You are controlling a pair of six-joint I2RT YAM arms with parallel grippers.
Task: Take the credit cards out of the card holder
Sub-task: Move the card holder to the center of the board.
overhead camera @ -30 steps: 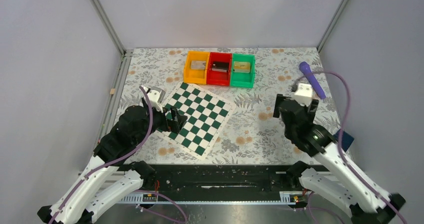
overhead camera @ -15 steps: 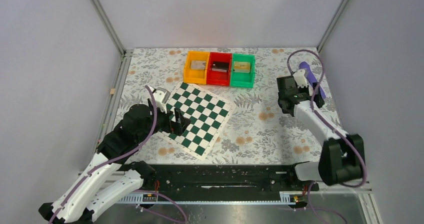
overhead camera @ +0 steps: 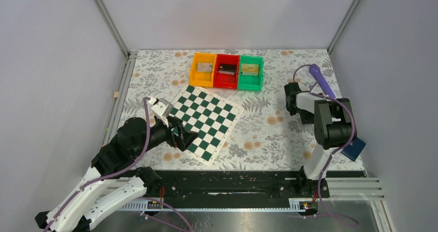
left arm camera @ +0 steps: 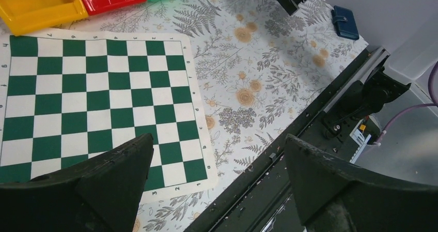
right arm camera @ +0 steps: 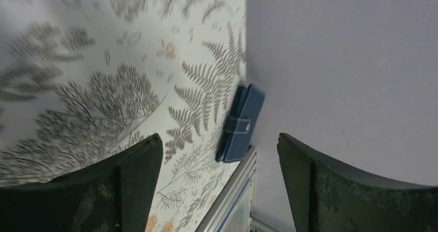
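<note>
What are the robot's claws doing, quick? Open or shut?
Left gripper: open, holding nothing.
Right gripper: open, holding nothing, facing the blue wallet.

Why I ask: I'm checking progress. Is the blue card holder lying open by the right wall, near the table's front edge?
Not open: the card holder lies closed, its strap snapped shut, by the right wall near the table's front edge. The right wrist view shows it.
</note>
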